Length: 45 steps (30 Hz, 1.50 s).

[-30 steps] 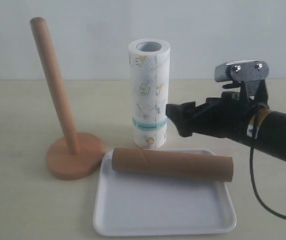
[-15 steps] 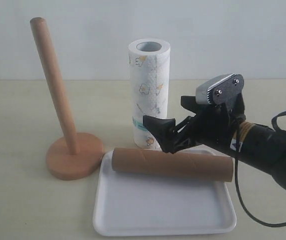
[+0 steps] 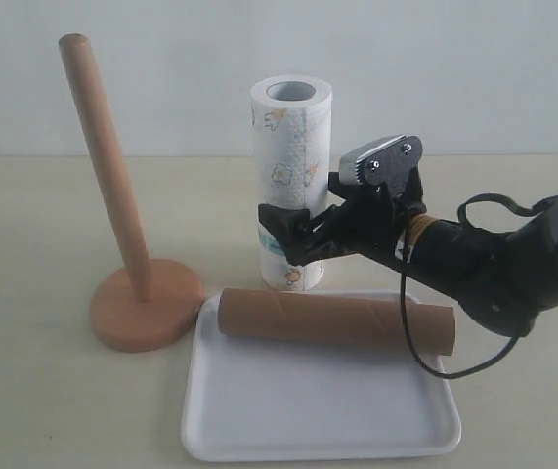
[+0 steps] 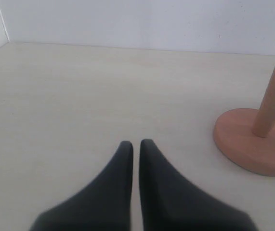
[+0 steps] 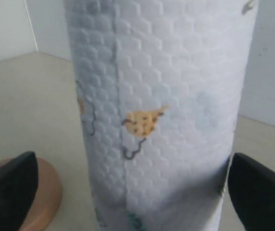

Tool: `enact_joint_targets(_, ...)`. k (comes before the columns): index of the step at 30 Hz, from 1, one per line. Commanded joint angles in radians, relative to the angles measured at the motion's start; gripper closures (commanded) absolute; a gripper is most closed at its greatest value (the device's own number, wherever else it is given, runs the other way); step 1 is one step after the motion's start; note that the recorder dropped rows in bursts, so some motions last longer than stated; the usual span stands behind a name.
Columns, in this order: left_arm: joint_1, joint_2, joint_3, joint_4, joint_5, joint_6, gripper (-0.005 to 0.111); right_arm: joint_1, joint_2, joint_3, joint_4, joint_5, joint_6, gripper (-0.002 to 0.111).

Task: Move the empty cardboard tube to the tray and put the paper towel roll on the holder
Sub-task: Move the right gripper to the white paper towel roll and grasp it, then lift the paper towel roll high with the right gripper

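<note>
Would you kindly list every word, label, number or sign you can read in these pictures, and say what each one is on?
No text can be read anywhere.
Paper towel roll: only yellow cartoon drawings and a teal band; any print there is too small to read.
Sticker on the right arm: too blurred to read.
Cardboard tube, tray, holder: plain, no markings.
</note>
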Motion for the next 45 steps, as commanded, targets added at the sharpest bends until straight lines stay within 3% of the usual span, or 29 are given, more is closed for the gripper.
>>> enact_joint_targets(1,0.002,-0.001,0.003,0.005,0.001,0.004,0.103,0.002,0.027,-0.057,0.016,-0.003,0.000,0.007)
enact_joint_targets(16,0.002,-0.001,0.003,0.005,0.001,0.004,0.103,0.002,0.084,-0.141,0.021,0.053,0.017,0.010)
enact_joint_targets(19,0.002,-0.001,0.003,0.005,0.001,0.004,0.103,0.002,0.084,-0.141,0.021,0.053,0.017,0.031)
enact_joint_targets(25,0.002,-0.001,0.003,0.005,0.001,0.004,0.103,0.002,0.084,-0.141,0.021,0.055,0.022,0.097)
enact_joint_targets(27,0.002,-0.001,0.003,0.005,0.001,0.004,0.103,0.002,0.084,-0.141,0.021,0.048,0.030,0.108)
enact_joint_targets(32,0.002,-0.001,0.003,0.005,0.001,0.004,0.103,0.002,0.055,-0.141,-0.020,-0.012,0.032,0.108)
enact_joint_targets(40,0.002,-0.001,0.003,0.005,0.001,0.004,0.103,0.002,-0.180,-0.139,-0.147,0.172,0.089,0.108)
enact_joint_targets(45,0.002,-0.001,0.003,0.005,0.001,0.004,0.103,0.002,-0.357,-0.139,-0.166,0.188,0.161,0.108)
